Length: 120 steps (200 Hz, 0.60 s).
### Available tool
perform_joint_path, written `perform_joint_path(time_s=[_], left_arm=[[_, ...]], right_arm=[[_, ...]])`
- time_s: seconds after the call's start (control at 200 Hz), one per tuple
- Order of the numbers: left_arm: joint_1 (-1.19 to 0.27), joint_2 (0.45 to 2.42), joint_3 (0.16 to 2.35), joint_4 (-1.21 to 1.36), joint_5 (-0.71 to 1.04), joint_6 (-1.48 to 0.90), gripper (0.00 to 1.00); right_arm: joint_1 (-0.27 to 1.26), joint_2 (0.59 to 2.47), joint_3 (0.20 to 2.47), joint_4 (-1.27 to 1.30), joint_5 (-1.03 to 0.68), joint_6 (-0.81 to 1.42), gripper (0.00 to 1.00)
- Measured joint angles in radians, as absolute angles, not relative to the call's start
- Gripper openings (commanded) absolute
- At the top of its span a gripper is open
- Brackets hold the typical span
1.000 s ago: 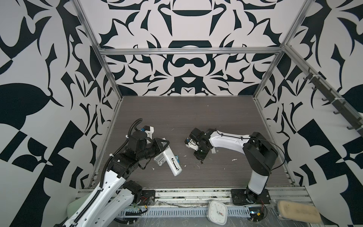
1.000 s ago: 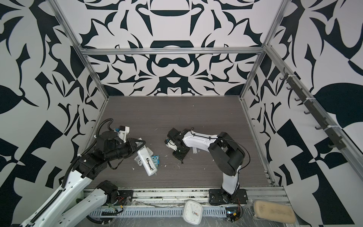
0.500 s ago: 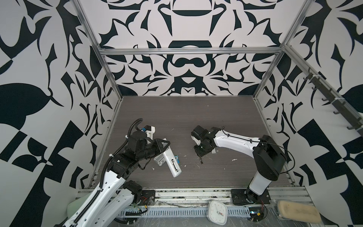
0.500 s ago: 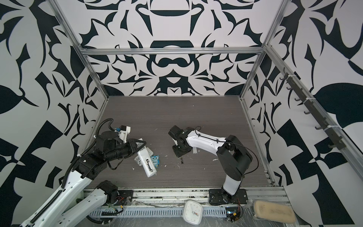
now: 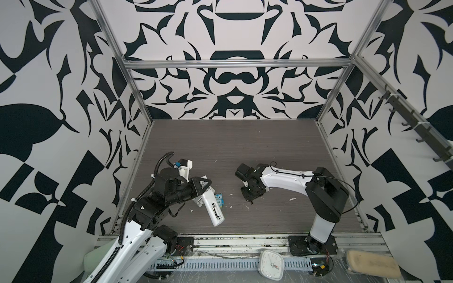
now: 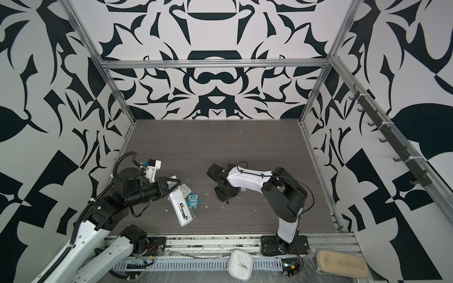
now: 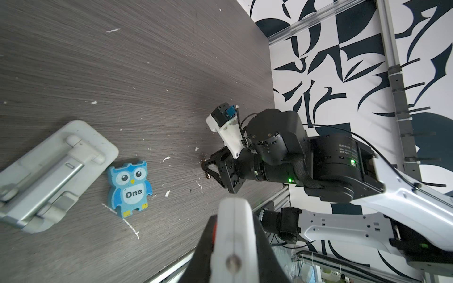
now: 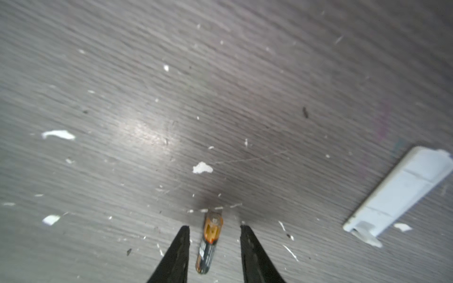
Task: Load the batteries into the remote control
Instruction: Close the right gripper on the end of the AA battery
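Observation:
My left gripper [image 5: 204,190] is shut on the white remote control [image 5: 212,208], gripping it near one end above the table's front left; the remote's open battery slot [image 6: 182,209] faces up. In the left wrist view the remote [image 7: 234,227] fills the space between the jaws. My right gripper [image 8: 214,226] points down at the table near the middle, open, with one battery [image 8: 209,242] lying between its fingers [image 8: 180,250] with a gap on each side. That battery is dark with an orange-gold end. In both top views the right gripper [image 5: 251,194] hides it.
A blue owl figure [image 7: 130,187] and a grey-white tray [image 7: 49,171] lie beside the remote. A white battery cover [image 8: 397,193] lies on the table beside the right gripper. White scraps [image 8: 202,168] litter the dark table [image 5: 232,147]. A clock [image 5: 270,264] lies beyond the front rail.
My right gripper has stayed low over the battery and its jaws have narrowed. The left arm and the remote have moved a little toward the front.

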<state>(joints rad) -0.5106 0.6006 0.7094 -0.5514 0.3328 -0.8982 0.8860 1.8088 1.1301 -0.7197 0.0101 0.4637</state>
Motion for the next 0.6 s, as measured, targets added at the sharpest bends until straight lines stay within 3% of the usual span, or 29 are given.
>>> perform_joint_path(time_s=[0.6], left_arm=[[-0.511, 0.554, 0.67, -0.564, 0.349, -0.89, 0.0]], right_arm=[[0.928, 1.841, 1.158, -0.711, 0.055, 0.517, 0.16]])
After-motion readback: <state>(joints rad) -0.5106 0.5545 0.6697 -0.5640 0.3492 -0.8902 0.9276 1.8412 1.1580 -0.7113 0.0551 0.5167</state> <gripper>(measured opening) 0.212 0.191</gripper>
